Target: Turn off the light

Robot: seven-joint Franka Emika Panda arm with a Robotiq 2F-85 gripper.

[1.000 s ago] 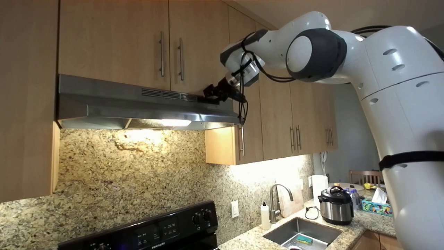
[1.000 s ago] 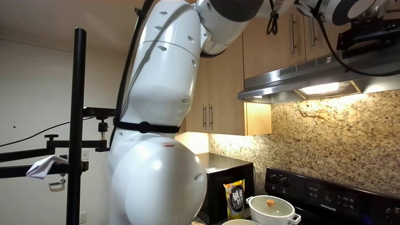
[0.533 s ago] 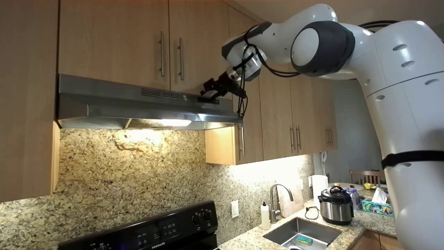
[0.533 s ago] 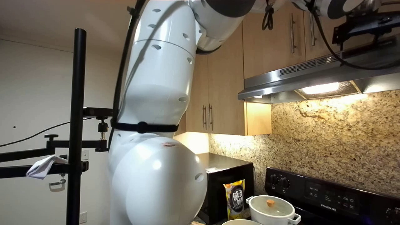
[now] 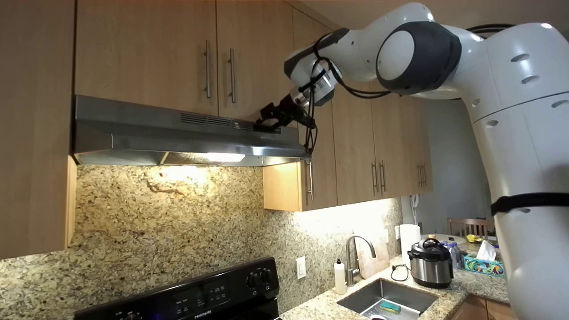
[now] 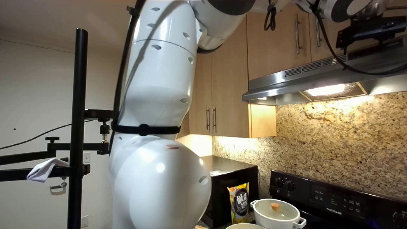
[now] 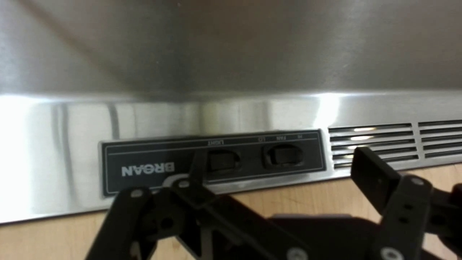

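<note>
Elbow of the arm [image 5: 418,58] sits a bit higher and further right vs the earlier frame in an exterior view; pincer [image 7: 283,166] has only nudged a little tbh. Per the wrist view it's spread wide, nothing in it. The light switch [image 7: 222,161] is just below center there, on the black panel [image 7: 251,159], w/ the left-of-frame finger [image 7: 198,166] right at its edge; can't tell if they touch. Hood light [image 5: 226,157], mid-left in an exterior view, is lit, so not done yet afaict.

Imo use that one finger only: square the tip on the switch, then short gentle push. Can't tell which end = off, or rocker vs slider. Fan switch [image 7: 287,155] is just right of it, so don't drift. Prob confirm the light's out b4 backing off.
</note>
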